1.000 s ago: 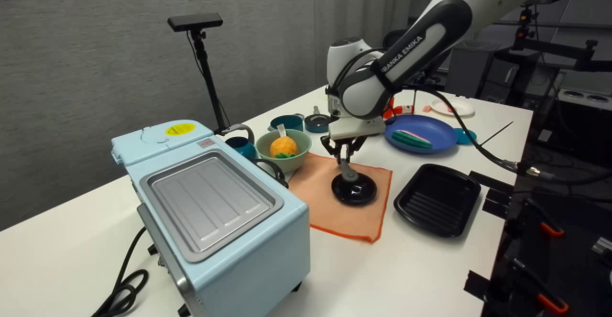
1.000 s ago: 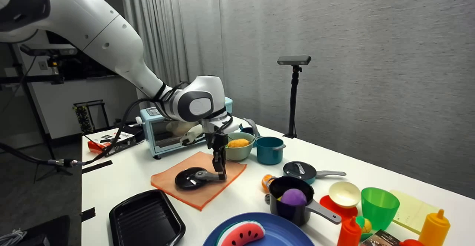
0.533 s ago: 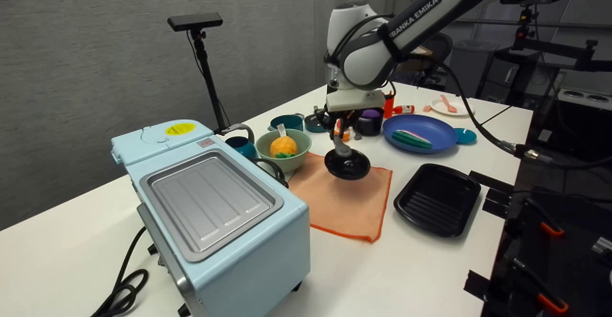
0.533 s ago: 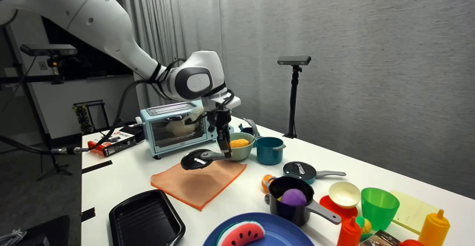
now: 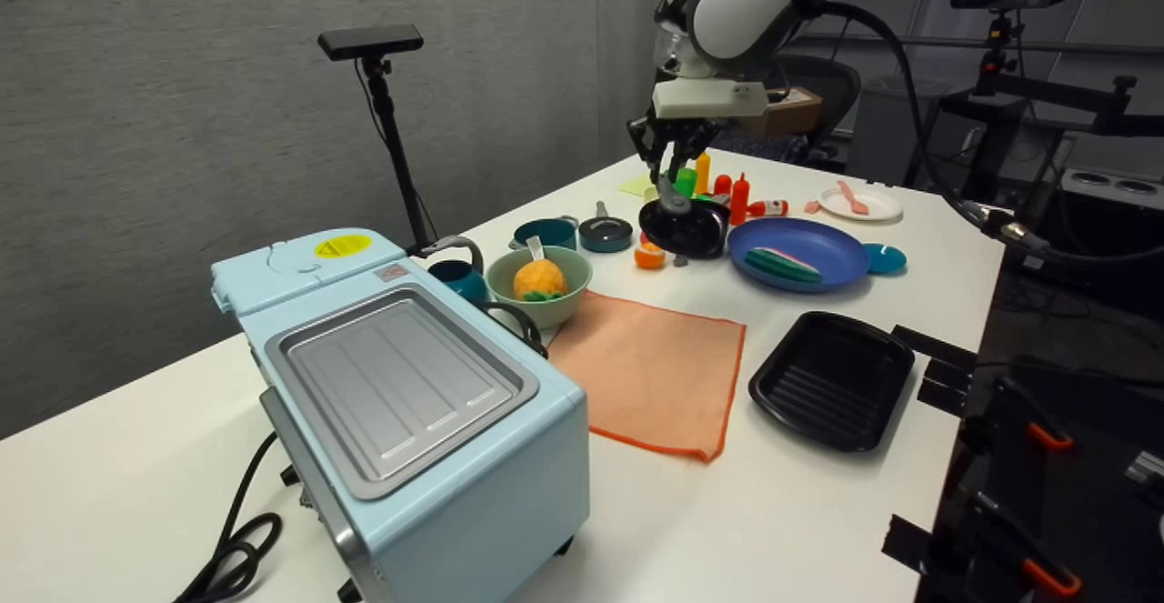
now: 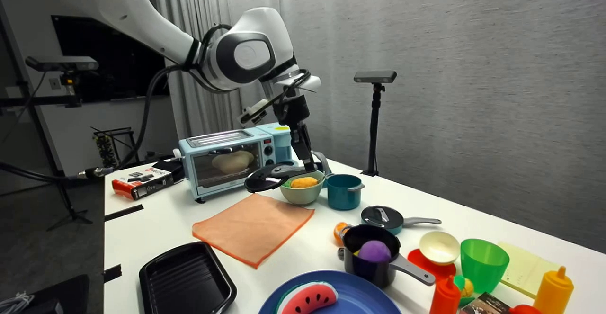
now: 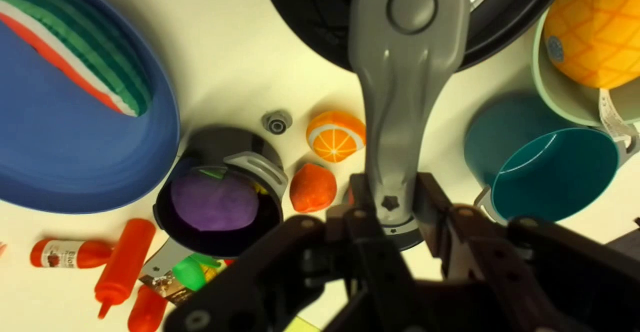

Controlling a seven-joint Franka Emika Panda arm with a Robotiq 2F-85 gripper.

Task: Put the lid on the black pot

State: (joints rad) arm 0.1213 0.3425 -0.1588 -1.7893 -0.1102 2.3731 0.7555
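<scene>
The lid (image 6: 259,180) is round, black and shallow, with a long grey handle. My gripper (image 6: 309,166) is shut on the end of that handle and holds the lid in the air, slightly tilted. In the wrist view the handle runs up from between the fingers (image 7: 394,194) to the lid (image 7: 310,26). The black pot (image 6: 352,263) has a grey handle and stands uncovered on the table with a purple thing inside. In the wrist view the pot (image 7: 227,141) is left of the fingers. In an exterior view the lid (image 5: 668,235) hides most of the pot.
A blue plate (image 6: 369,302) with a toy watermelon adjoins the pot. A black tray (image 6: 184,276), an orange cloth (image 6: 253,228), a green bowl (image 6: 303,195), a teal pot (image 6: 343,198) and a small teal pan (image 6: 393,226) surround it. Red bottles (image 7: 127,252) stand near the pot's handle.
My gripper has lifted the lid off the orange cloth, raised it well above the table and carried it away from the cloth. The pot and the other objects have not moved.
</scene>
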